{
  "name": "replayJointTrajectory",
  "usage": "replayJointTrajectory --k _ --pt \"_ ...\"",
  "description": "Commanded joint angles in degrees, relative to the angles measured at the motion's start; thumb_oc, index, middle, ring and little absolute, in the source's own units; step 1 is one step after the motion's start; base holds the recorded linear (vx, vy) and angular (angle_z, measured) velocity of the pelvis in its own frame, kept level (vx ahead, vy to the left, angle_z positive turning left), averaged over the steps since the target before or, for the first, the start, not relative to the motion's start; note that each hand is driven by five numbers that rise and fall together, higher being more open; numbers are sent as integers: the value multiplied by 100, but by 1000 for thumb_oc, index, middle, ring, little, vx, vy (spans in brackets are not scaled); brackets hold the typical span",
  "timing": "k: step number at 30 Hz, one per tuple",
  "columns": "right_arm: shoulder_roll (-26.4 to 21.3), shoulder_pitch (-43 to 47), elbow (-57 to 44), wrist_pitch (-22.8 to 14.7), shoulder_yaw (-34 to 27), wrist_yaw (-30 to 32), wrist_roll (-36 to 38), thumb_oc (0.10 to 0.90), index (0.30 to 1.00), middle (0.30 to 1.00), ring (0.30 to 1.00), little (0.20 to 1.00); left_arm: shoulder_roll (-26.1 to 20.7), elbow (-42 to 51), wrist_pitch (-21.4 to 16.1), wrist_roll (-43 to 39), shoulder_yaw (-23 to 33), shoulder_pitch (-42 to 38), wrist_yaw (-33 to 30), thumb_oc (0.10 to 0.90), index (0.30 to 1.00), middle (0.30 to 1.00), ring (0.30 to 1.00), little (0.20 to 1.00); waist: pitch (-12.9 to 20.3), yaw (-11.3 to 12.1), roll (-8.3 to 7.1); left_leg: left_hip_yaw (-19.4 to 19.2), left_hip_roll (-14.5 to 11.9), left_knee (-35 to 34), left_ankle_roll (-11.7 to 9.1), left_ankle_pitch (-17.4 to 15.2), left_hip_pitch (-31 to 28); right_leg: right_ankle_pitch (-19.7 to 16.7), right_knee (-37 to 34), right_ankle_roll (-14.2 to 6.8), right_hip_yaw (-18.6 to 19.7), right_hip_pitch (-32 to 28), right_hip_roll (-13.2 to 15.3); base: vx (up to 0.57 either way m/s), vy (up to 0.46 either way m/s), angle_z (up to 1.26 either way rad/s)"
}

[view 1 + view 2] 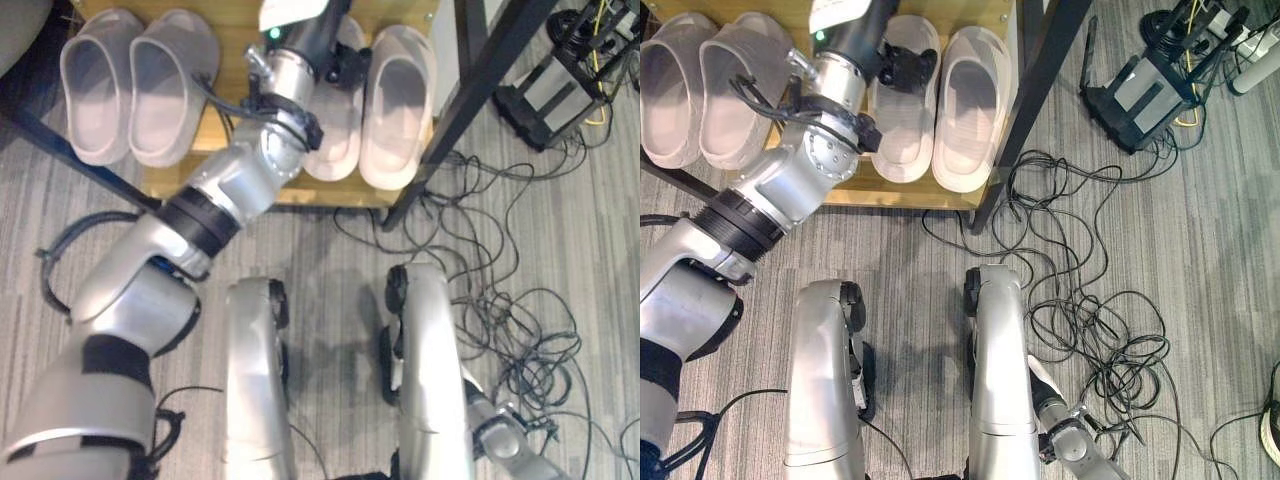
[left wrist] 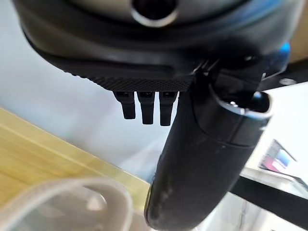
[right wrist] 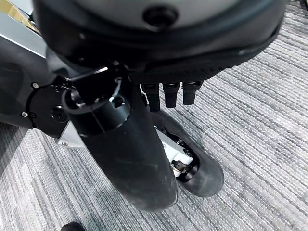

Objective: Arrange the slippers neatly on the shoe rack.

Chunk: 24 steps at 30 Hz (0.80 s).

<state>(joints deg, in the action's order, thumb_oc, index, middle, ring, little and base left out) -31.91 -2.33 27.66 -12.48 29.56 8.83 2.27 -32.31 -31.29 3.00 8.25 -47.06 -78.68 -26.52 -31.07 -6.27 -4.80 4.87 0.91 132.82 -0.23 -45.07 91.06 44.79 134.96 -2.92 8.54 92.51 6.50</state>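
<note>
Slippers: four pale grey slippers lie in one row on the wooden shelf of the shoe rack (image 1: 300, 195), at 12 o'clock in the head views, toes pointing away from the robot.
Left pair: the outer left slipper (image 1: 98, 85) and inner left slipper (image 1: 170, 85) touch side by side at about 10 o'clock on the shelf.
Right pair: the inner right slipper (image 1: 902, 100) and outer right slipper (image 1: 970, 100) lie close together at about 1 o'clock; a gap of bare wood separates this pair from the left pair.
Left hand: the left hand (image 1: 905, 65) sits over the inner right slipper, its dark bulk above the footbed. In its wrist view the fingers (image 2: 144, 108) hang straight and close together, the thumb (image 2: 202, 159) stretches forward apart from them, and a translucent slipper edge shows near the thumb. Whether the hand touches the slipper cannot be told.
Right hand: the right hand (image 3: 159, 96) hangs over the floor at about 5 o'clock, fingers straight and side by side, thumb extended, holding nothing.
Rack frame: a black metal post (image 1: 470, 100) slants past the shelf's right end.
Floor: grey striped carpet (image 1: 1160, 200), with a tangle of thin black cables (image 1: 1090, 300) at 3 o'clock.
</note>
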Motion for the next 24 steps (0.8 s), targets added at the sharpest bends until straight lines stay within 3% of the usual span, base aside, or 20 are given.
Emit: replayJointTrajectory --k 1,9,17,22,24 --pt "-132 -112 -659 -147 -371 168 -86 800 900 900 900 900 -86 146 -70 267 583 -641 -184 800 900 900 900 900 128 126 73 773 4 -42 418 -50 -111 -382 113 442 570 -259 -159 -8 -16 4" --pt "-96 -98 -610 -101 -380 164 -91 800 900 900 900 900 -95 498 -97 335 678 -489 -120 800 900 900 900 900 128 184 120 742 22 -96 416 -42 -111 -360 114 461 555 -259 -146 -3 -6 4" --pt "23 -179 -753 -127 -630 62 296 800 900 900 900 900 -418 1536 -429 9 817 -139 -65 800 900 900 900 900 128 298 203 758 79 -38 384 -30 -111 -400 171 428 541 -261 -141 -6 1 3" --pt "109 -135 -727 -63 -706 124 153 800 900 900 900 900 -959 2566 -907 -492 1168 577 105 800 900 900 900 900 128 431 314 776 102 -92 327 17 -111 -471 78 415 518 -298 -115 -12 18 2" --pt "259 -59 -612 -20 -828 254 -9 800 900 900 900 900 -1347 3600 -1219 -611 1857 1876 160 800 900 900 900 900 128 598 454 848 162 -139 327 103 -112 -533 -23 378 432 -350 -58 -36 75 2"
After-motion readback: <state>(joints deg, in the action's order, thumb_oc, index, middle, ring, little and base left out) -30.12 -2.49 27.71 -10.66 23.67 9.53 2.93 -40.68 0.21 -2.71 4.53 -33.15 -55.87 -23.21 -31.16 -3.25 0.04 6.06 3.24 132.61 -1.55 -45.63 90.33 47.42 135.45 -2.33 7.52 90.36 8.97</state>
